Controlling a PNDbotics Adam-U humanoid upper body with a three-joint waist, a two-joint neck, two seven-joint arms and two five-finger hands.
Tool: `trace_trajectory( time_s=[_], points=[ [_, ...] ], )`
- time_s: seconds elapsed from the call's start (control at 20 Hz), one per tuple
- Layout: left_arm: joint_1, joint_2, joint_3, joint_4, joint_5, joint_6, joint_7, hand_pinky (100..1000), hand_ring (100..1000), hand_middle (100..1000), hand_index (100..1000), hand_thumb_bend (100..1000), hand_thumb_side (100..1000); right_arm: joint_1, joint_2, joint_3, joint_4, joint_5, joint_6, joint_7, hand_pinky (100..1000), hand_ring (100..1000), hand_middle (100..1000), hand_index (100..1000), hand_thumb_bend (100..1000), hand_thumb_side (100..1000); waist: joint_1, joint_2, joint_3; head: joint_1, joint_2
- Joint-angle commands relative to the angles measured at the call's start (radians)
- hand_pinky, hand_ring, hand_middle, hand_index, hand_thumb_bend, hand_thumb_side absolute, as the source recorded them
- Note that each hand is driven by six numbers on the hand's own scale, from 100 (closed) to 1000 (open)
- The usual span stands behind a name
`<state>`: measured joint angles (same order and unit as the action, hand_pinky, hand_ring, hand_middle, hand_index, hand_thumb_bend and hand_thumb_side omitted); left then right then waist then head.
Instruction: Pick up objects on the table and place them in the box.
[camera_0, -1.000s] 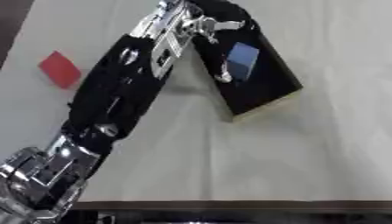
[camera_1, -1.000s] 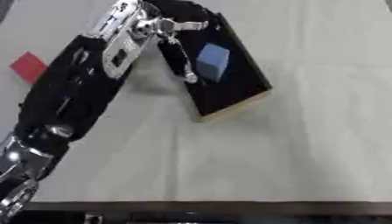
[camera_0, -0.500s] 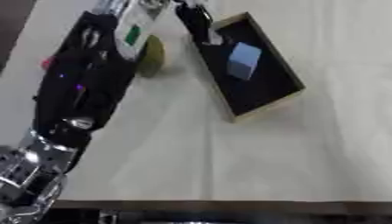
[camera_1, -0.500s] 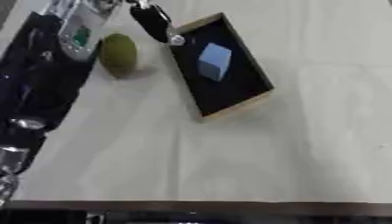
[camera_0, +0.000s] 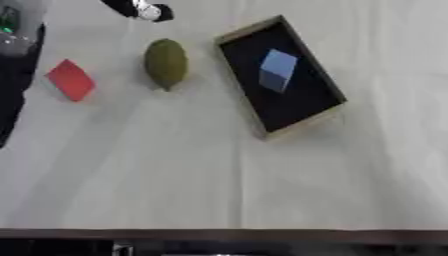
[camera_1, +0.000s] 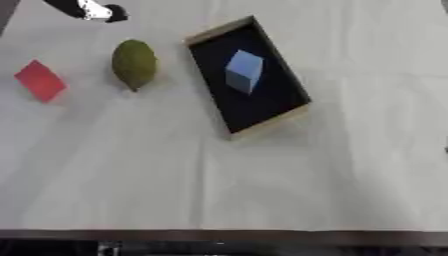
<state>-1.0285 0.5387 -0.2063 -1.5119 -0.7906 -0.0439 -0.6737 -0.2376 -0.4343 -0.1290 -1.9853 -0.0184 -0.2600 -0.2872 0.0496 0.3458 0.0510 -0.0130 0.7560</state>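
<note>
Pale tabletop (camera_0: 219, 185) carries a black box (camera_0: 302, 107) already holding a blue cube (camera_0: 277, 70). Beside it lie a green fruit (camera_0: 165, 63) and, further left, a red block (camera_0: 70, 80), both waiting. Left hand (camera_0: 144, 9) is only partly in view; I cannot tell its state. Next it must reach the red block. Both eye views show part of the arm (camera_0: 16, 65).

Left arm (camera_0: 16, 60): lay across the table over the box a second ago; pulled back to the far left edge.
Left hand (camera_0: 144, 9): withdrew from above the box (camera_0: 325, 116) to the far edge.
Green fruit (camera_0: 165, 63): was hidden, came into view.
Red block (camera_0: 71, 80): fully uncovered.
</note>
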Motion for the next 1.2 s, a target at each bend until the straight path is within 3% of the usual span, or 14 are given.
trace_trajectory(
  time_s=[0.05,0.55,0.95,1.05,1.15,1.2],
  points=[
    [0.017,0.081,0.028,-0.009,0.001,0.016,-0.001,907,867,800,920,564,278,-0.01,-0.027,-0.008,-0.015,0.005,-0.002,-0.003,870,818,612,877,100,635,-0.005,-0.022,0.003,-0.005,0.0],
    [0.139,0.174,0.068,0.116,-0.056,0.084,0.009,911,875,808,920,594,312,-0.013,-0.028,-0.009,-0.015,0.005,-0.005,-0.003,870,818,611,877,100,635,-0.008,-0.016,0.002,-0.001,-0.006],
    [0.17,0.177,0.065,0.222,-0.055,0.131,0.027,924,885,815,928,667,451,-0.016,-0.024,-0.006,-0.015,0.004,-0.003,0.0,870,818,610,877,100,635,-0.01,-0.013,0.005,0.004,-0.006],
    [0.169,0.17,0.06,0.237,-0.061,0.127,0.022,926,891,822,938,679,411,-0.015,-0.023,-0.006,-0.015,0.004,-0.002,0.001,871,818,610,877,100,634,-0.011,-0.013,0.003,0.005,-0.007],
    [0.167,0.164,0.058,0.253,-0.064,0.11,0.005,940,904,837,942,633,235,-0.015,-0.021,-0.006,-0.015,0.003,-0.002,0.001,871,819,610,877,100,634,-0.011,-0.013,0.001,0.005,-0.007],
    [0.165,0.16,0.06,0.259,-0.056,0.098,-0.008,950,910,842,945,603,212,-0.014,-0.021,-0.007,-0.015,0.003,-0.001,0.002,871,819,610,877,100,634,-0.011,-0.013,0.0,0.005,-0.007]
  ],
)
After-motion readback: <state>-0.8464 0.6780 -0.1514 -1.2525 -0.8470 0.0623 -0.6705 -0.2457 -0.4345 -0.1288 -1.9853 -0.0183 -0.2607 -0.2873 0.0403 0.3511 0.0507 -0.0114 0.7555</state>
